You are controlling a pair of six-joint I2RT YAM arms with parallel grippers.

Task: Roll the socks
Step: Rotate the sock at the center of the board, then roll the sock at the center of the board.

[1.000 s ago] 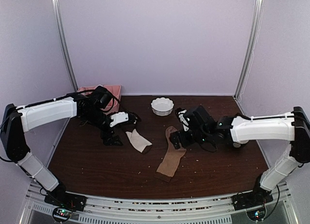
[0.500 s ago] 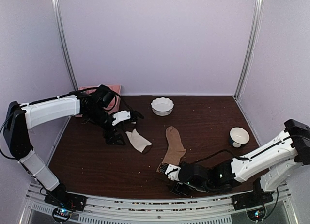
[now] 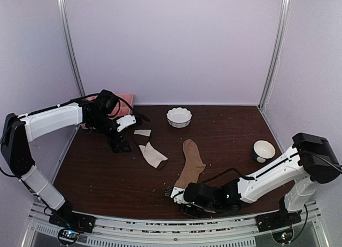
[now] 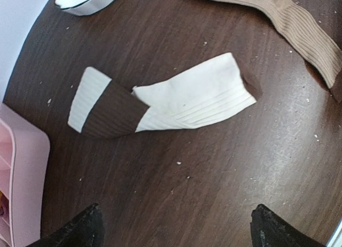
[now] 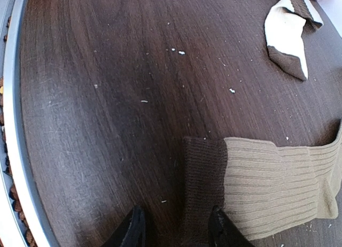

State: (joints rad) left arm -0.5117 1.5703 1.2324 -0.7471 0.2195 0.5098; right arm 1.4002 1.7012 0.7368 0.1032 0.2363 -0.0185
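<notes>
Socks lie apart on the dark wood-grain table (image 3: 107,183), both flat and unrolled. Nearest you, the right arm stretches low and almost level along the front edge, with the right gripper (image 5: 176,233) down at the near end of the tan sock (image 5: 278,188). Its wrist view gives you what the overhead cannot. The two black fingertips stand a little apart, the sock's darker brown ribbed cuff reaches in between them, and bare table shows beside it, so nothing is pinched. From there the tan sock, a fine ribbed knit, runs away from you in a long strip with a slight bend partway up.

Farther back and to the left lies the cream sock (image 4: 181,102). It is smooth with faint ribs, has a dark brown toe patch, and its brown band with a cream-edged cuff is kinked off at an angle. The left arm reaches in from the side with its wrist bent down, holding the left gripper (image 4: 176,233) above this sock. The jaws are spread wide and touch nothing.

Beyond sits a white scalloped bowl (image 3: 179,117). A smaller round bowl (image 3: 263,149) sits off to the right, and a pink rack (image 3: 125,100) stands at the back left corner.
</notes>
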